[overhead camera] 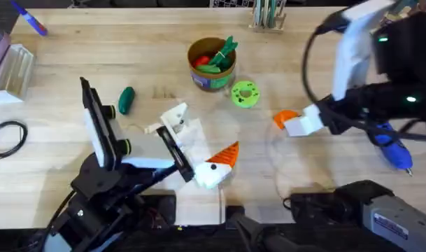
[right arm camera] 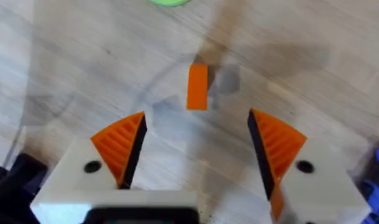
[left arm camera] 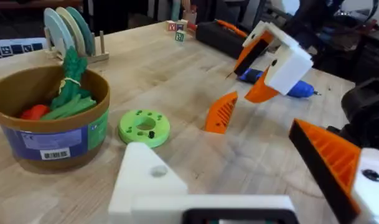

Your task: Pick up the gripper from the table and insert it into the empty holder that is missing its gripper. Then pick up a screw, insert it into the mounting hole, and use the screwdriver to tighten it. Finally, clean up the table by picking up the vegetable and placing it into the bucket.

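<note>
Overhead view: gripper (right arm camera: pixel 197 86) lay loose on counter (overhead camera: pixel 52 161), uninserted. Right gripper (right arm camera: pixel 197 146) hovered above it, fingers wide open, empty. Left gripper (left arm camera: pixel 251 180) open, empty. Vegetable (overhead camera: pixel 126 99) lay left of bucket (overhead camera: pixel 213 78); screwdriver (overhead camera: pixel 392 148) untouched, far right. All steps pending.

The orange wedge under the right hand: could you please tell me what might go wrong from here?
1. The orange wedge lies just beyond the open right hand, not yet between its fingers; closing too early could pinch its end and flip it.
2. The screwdriver lies close to the right arm and could get knocked.
3. A skewed grip would probably make seating the wedge on the holder harder.
</note>
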`<state>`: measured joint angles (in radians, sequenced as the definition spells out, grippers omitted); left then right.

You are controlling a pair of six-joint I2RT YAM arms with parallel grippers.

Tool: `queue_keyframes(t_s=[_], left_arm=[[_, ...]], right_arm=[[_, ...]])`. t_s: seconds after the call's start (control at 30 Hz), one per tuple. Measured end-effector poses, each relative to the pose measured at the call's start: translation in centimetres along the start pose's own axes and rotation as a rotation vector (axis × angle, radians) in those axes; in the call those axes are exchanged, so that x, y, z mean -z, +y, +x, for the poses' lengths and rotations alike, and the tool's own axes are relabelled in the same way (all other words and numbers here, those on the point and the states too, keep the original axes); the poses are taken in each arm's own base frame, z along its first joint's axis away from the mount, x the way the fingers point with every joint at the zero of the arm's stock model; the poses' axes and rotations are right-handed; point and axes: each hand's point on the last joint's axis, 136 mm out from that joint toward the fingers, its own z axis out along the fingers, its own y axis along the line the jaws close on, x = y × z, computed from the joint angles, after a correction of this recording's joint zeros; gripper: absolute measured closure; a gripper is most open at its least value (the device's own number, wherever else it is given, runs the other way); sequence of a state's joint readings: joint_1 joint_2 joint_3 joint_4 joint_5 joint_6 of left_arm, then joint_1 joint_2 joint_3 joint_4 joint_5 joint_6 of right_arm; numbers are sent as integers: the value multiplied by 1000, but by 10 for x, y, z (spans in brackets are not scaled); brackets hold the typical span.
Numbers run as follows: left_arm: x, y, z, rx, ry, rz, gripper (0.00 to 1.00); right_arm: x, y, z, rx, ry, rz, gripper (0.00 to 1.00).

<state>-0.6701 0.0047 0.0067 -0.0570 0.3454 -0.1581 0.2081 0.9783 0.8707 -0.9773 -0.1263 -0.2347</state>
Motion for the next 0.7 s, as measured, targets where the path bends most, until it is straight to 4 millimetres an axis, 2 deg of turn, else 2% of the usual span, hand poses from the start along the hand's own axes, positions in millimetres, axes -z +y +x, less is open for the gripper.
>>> queue_keyframes(t_s=[0.07,0.1,0.23,0.47,0.57,0.7], left_arm=[[0,0,0,0,0,0,13],[0,0,0,0,0,2,14],[0,0,0,1,0,2,14],[0,0,0,1,0,2,13],[0,0,0,1,0,3,14],[0,0,0,1,0,3,14]], right_arm=[[-12,3,-1,39,48,6,33],[-25,5,-2,74,94,10,35],[-37,2,-1,71,132,22,60],[-45,0,0,53,160,27,230],[-45,-1,-2,46,156,31,360],[-45,-1,-3,28,151,33,408]])
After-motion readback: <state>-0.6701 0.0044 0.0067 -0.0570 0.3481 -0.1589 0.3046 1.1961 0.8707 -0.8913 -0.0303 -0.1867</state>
